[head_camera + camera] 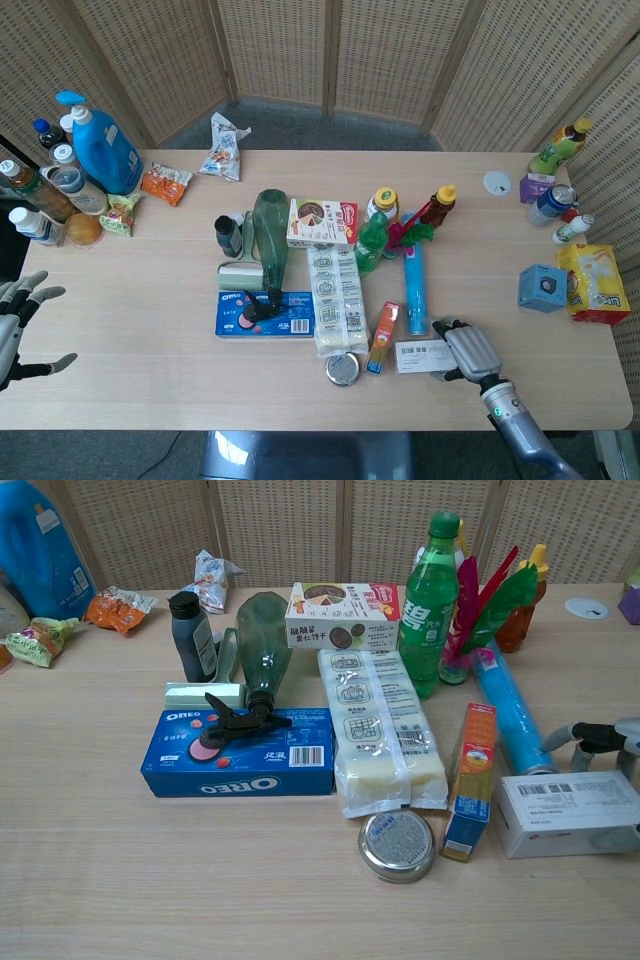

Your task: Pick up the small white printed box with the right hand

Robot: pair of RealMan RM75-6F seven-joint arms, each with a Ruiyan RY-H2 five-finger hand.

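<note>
The small white printed box (420, 355) lies flat on the table near the front right, a barcode label on its top (560, 810). My right hand (470, 352) is at its right end. The fingers (592, 737) curl over the far edge and the thumb (612, 838) presses the near face, so the hand grips the box, which still rests on the table. My left hand (15, 322) hovers off the table's left edge, fingers spread and holding nothing.
An orange and blue carton (470, 778) stands just left of the box, with a round tin (397, 844) to its left. A blue tube (510, 712) lies behind the box. A blue cube box (543, 288) and a yellow bag (595, 284) sit far right.
</note>
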